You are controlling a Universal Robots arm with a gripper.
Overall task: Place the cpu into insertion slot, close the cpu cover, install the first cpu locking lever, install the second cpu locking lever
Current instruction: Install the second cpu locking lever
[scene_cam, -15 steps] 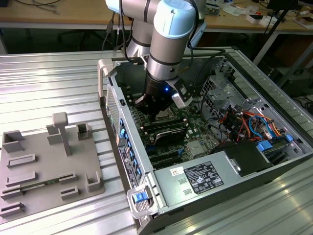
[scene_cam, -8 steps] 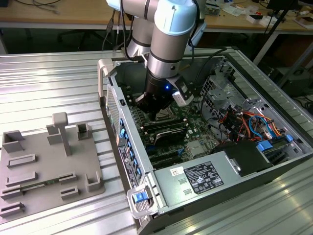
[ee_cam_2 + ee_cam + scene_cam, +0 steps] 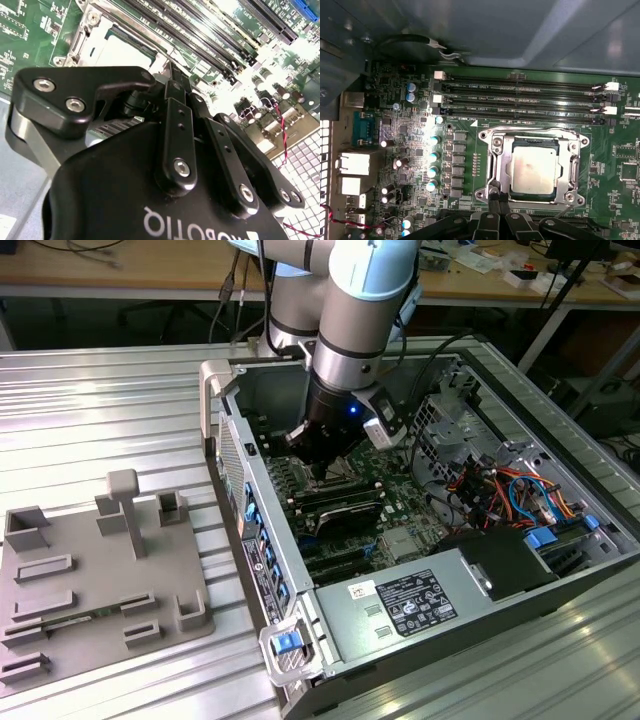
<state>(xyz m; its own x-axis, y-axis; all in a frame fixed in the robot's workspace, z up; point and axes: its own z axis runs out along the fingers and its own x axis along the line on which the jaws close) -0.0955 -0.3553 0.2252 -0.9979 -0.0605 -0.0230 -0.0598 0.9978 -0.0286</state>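
Printed lettering (image 3: 200, 225) sits on the end effector (image 3: 172, 80) body.

You had a silver-grey cpu (image 3: 534, 170) with a dull, faintly blotched top, set within the shiny silver cpu cover (image 3: 532, 137) and ringed by a thin dark band of the insertion slot (image 3: 535, 143). The motherboard (image 3: 620, 135) around it was deep green, speckled with small silver-topped capacitors (image 3: 434, 156) and crossed by long black memory slots (image 3: 520, 90) with white end clips. Your end effector (image 3: 496, 202) was matte black, with bright silver screw heads in the second wrist view (image 3: 170, 105). In the exterior view the arm (image 3: 365, 300) was grey and pale blue, the worktop (image 3: 100, 410) ribbed silver, the fixture tray (image 3: 100, 570) plain grey, and the cables (image 3: 510, 495) orange, blue and red.
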